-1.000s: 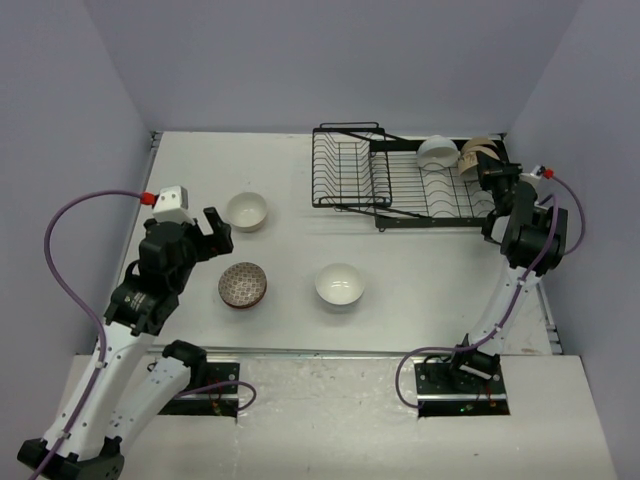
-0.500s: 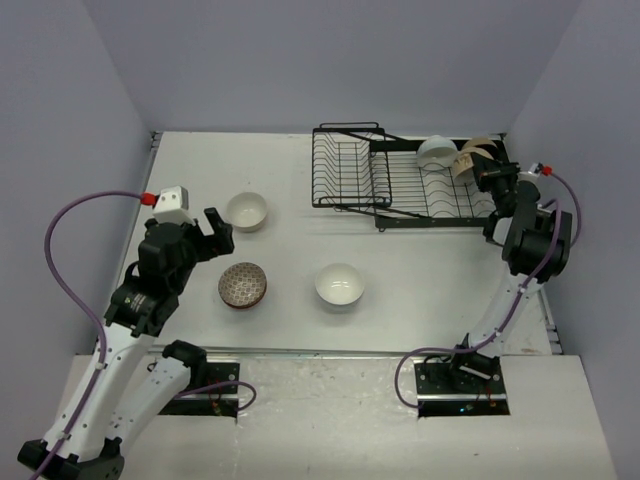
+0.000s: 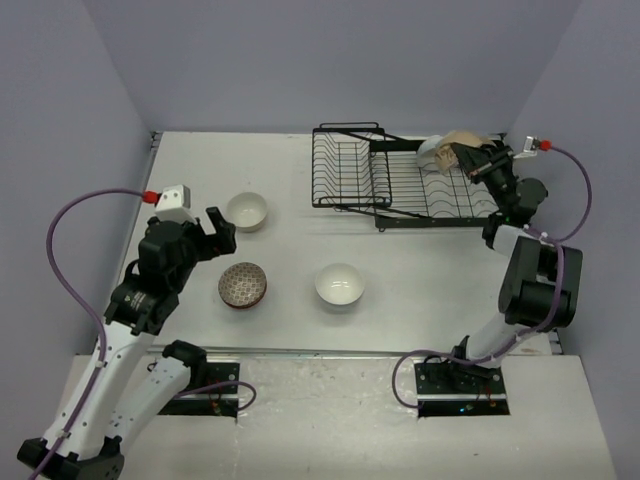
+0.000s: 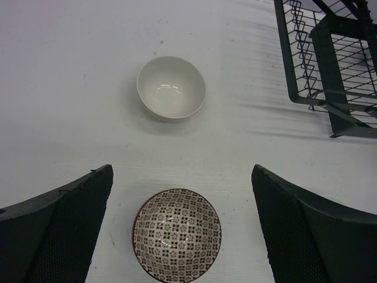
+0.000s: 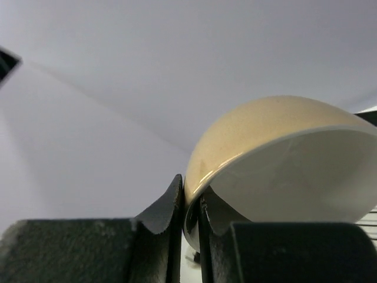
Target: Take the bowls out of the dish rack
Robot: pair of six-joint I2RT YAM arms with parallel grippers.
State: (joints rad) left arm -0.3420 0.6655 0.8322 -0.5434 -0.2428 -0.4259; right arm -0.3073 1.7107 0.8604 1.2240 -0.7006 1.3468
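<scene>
My right gripper (image 3: 474, 160) is shut on the rim of a beige bowl (image 3: 457, 142) and holds it lifted above the right end of the black dish rack (image 3: 400, 185). In the right wrist view the beige bowl (image 5: 277, 141) is pinched at its rim between my fingers (image 5: 165, 203). A white bowl (image 3: 435, 152) stands in the rack beside it. On the table lie a white bowl (image 3: 246, 211), a reddish-brown patterned bowl (image 3: 242, 284) and another white bowl (image 3: 339, 284). My left gripper (image 3: 213, 232) is open and empty above the patterned bowl (image 4: 177, 234), with the white bowl (image 4: 171, 88) ahead.
The rack's smaller slotted basket (image 3: 350, 170) is at its left end; its corner shows in the left wrist view (image 4: 330, 65). Purple walls close the table at the back and sides. Cables loop from both arms.
My right gripper has lifted the beige bowl up and left off the rack's right end, and the right arm has risen. The left arm has barely moved.
</scene>
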